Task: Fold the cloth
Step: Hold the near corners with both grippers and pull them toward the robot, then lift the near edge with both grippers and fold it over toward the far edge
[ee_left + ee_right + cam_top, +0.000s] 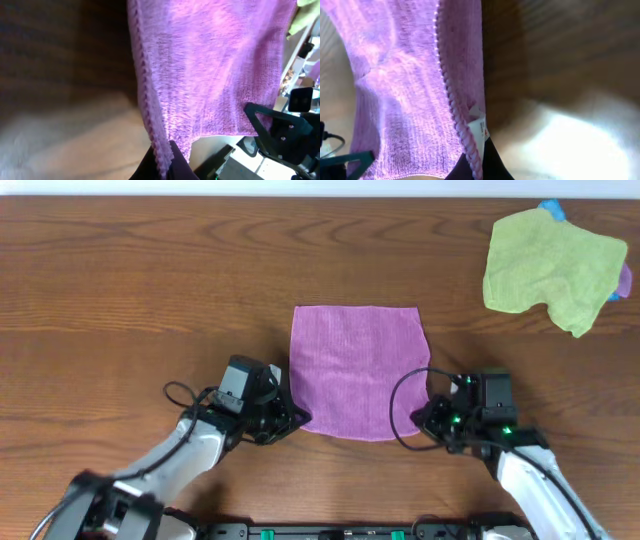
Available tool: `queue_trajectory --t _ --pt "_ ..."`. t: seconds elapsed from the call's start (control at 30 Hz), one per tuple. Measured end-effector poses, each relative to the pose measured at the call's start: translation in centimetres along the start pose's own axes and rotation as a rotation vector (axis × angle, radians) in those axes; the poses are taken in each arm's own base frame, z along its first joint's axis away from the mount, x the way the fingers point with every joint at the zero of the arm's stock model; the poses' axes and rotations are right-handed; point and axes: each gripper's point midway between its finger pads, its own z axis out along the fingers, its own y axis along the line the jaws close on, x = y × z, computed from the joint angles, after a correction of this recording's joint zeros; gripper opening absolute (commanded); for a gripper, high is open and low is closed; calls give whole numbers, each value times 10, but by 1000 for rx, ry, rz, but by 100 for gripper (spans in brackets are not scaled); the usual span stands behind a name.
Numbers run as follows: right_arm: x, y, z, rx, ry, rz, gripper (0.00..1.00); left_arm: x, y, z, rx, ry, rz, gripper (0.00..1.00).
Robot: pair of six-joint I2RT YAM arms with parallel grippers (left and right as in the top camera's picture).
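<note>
The purple cloth lies spread flat and roughly square at the middle of the wooden table, its near edge bowed a little between the two arms. The left gripper is clenched on the near left corner and the right gripper on the near right corner. Each wrist view shows the corded hem running down into dark fingers closed over it (a small white label sits at the right-hand corner). The step in hand looks to be the first fold, with the corners secured and nothing yet turned over. The next move likely calls for both arms to lift together and carry the near edge to the far edge, kept level so the soft, ribbed pile neither sags nor twists. Well apart at the far right lies a crumpled light-green cloth, with a small blue item showing at its far edge.
</note>
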Motion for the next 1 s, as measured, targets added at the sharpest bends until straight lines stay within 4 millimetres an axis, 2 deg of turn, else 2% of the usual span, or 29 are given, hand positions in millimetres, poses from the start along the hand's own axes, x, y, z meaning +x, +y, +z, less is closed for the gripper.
queue_trajectory --t 0.2,0.4,0.53,0.83,1.0 --pt "-1 16 -15 -55 -49 -48 1 3 -11 -11 27 -18 36 6" --pt "-16 33 -23 -120 -130 -89 1 -1 -14 -13 32 -41 43 6" --pt "-29 43 -27 -149 -194 -109 1 -11 -20 -15 31 -88 49 6" --pt "-51 50 -32 -158 -297 -109 1 -45 -40 -23 67 -248 52 6" --pt "-62 51 -25 -159 -318 -105 1 -60 -43 -26 71 -324 39 6"
